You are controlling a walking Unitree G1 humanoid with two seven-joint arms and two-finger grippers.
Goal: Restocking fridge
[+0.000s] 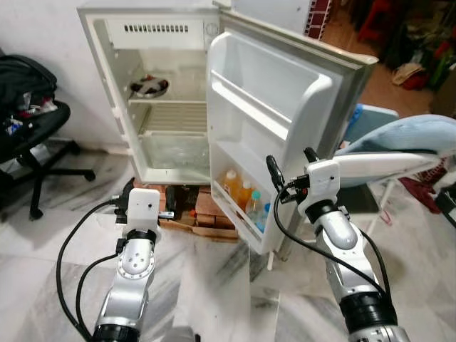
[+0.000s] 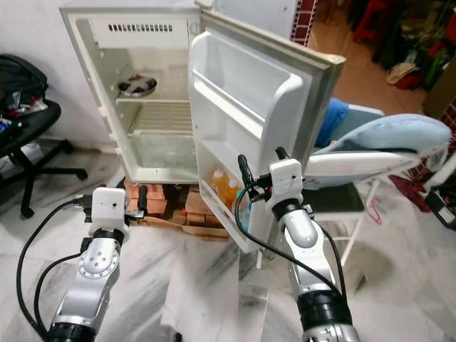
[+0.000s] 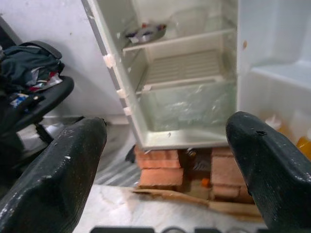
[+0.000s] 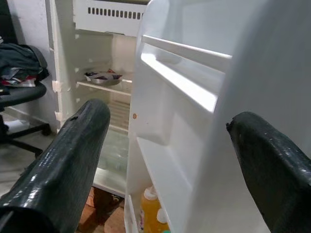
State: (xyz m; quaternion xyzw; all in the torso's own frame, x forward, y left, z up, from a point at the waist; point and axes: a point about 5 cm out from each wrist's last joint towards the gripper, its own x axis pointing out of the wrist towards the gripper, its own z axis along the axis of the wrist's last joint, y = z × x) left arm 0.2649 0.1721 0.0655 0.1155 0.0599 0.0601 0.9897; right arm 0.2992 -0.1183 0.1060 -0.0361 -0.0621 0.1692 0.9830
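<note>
Marble floor [image 1: 214, 285] spreads before a small fridge [image 1: 153, 107] raised on bricks [image 1: 214, 210], its door [image 1: 278, 114] swung wide toward the robot. Largest risk, I judge: the right gripper [image 1: 292, 165], fingers spread and empty, hangs just beside the door edge and could knock it. An office chair [image 1: 35, 135] crowds the left. The left gripper [image 1: 149, 192], open too, holds nothing. Bottles [image 1: 246, 199] sit in the lowest door shelf; a dish [image 1: 149, 87] rests inside.

grey-veined marble floor [image 1: 214, 285], white wall [image 1: 35, 35], black office chair [image 1: 32, 135] at left, stacked bricks [image 3: 158, 170] underneath.
</note>
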